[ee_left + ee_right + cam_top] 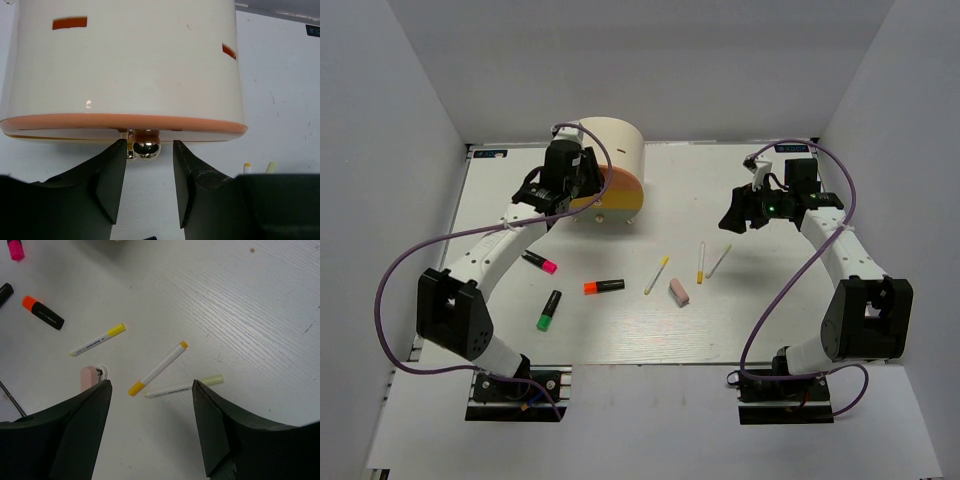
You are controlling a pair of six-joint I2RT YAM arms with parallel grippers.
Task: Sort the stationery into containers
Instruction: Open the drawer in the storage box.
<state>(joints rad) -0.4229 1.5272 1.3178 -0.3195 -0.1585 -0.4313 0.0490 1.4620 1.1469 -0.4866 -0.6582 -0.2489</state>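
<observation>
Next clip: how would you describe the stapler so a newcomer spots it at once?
Find the cream round cabinet at the back of the table, then come toward the near edge to the scattered pens. Right of the orange highlighter, beside the thin white sticks, lies the stapler: the only short, pale pink block, with no black body or yellow tip.

The cabinet [610,160] stands back left on the table [770,320]; markers [604,286] lie before it; sticks [701,262] and stapler [679,291] to their right.
</observation>
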